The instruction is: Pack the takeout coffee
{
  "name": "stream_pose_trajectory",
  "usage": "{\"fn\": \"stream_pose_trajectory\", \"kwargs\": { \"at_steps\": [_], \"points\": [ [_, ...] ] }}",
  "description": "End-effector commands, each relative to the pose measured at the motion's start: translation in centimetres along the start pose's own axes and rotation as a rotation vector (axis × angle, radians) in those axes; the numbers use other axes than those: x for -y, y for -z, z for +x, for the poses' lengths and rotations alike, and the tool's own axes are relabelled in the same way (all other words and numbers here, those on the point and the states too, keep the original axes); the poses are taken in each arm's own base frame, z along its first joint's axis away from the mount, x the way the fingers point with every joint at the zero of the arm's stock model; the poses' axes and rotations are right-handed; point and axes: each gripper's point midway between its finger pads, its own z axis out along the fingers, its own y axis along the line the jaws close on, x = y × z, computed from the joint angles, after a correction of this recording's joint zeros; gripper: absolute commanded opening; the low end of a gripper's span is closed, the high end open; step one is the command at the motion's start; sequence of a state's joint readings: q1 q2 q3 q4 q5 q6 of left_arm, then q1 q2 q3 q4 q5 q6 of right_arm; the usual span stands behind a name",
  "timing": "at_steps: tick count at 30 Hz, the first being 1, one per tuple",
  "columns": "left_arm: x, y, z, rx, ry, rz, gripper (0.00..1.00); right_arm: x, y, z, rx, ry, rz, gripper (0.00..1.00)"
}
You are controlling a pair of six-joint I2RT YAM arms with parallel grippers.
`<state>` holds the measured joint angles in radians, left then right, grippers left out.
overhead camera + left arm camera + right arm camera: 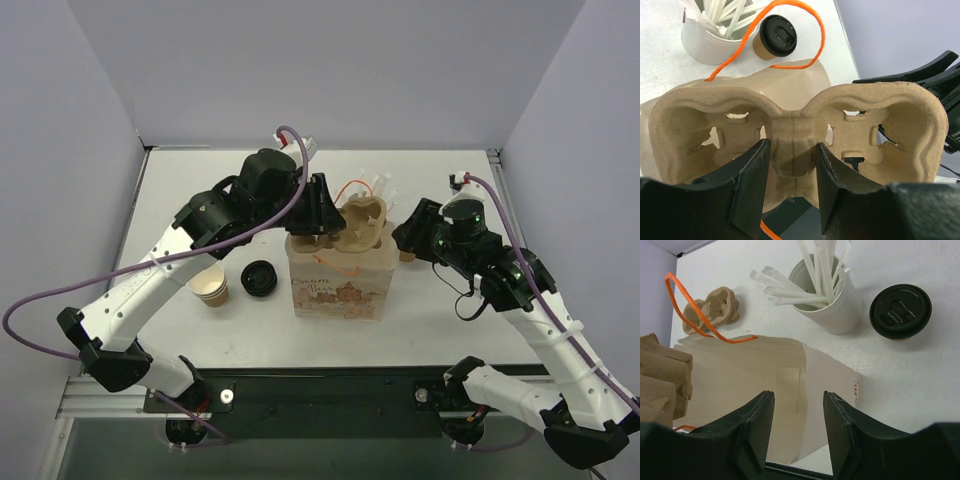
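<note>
The coffee cup (900, 311), brown with a black lid, stands upright on the table (920, 375). It is just beside a white cup of straws (832, 310) and beyond the far side of the paper bag (740, 385). Neither gripper touches it.

In the right wrist view the right gripper (799, 435) has its jaws apart. It hangs over the open mouth of the bag with the bag's corner fold showing in the gap between them. The coffee cup lies ahead of this gripper and off to its right, well apart from it.

The left gripper (792, 175) is clamped on the middle ridge of a cardboard cup carrier (890, 115) and holds it over the bag. From the left wrist view the coffee cup (774, 37) sits past the carrier and the bag's orange handle (812, 30).
</note>
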<state>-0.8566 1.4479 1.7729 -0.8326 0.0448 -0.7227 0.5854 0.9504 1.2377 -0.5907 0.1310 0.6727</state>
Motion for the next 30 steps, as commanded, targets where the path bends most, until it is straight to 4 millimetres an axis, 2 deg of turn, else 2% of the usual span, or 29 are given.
{"fn": "stream_pose_trajectory", "kwargs": {
  "at_steps": [1, 5, 8, 12, 13, 19, 22, 30],
  "points": [
    [-0.9, -0.4, 0.0, 0.002, -0.04, -0.042, 0.36, -0.7, -0.8, 1.7, -0.091, -0.006, -0.046, 0.42],
    [-1.2, -1.3, 0.3, -0.016, -0.048, -0.058, 0.35, -0.1, -1.3, 3.0, -0.125, -0.004, -0.029, 0.36],
    [-1.6, -1.5, 0.8, -0.031, -0.041, -0.069, 0.35, 0.4, -1.4, 3.6, -0.133, -0.019, -0.014, 0.28],
    [-2.7, -1.8, 1.1, -0.021, -0.039, -0.113, 0.35, 0.7, -1.3, 3.8, -0.133, -0.02, -0.009, 0.2],
    [-2.8, -1.9, 1.2, -0.025, -0.043, -0.12, 0.34, 0.7, -1.4, 3.7, -0.131, -0.018, -0.007, 0.15],
    [-3.5, -2.8, 1.9, -0.031, -0.063, -0.177, 0.34, 0.1, -0.9, 3.1, -0.113, -0.041, -0.024, 0.04],
    [-4.1, -3.3, 2.5, -0.035, -0.06, -0.22, 0.32, 0.1, -0.8, 3.4, -0.121, -0.066, -0.025, 0.0],
    [-5.0, -4.4, 3.9, -0.054, -0.059, -0.31, 0.32, 0.4, -0.5, 3.9, -0.125, -0.109, -0.026, 0.0]
  ]
}}
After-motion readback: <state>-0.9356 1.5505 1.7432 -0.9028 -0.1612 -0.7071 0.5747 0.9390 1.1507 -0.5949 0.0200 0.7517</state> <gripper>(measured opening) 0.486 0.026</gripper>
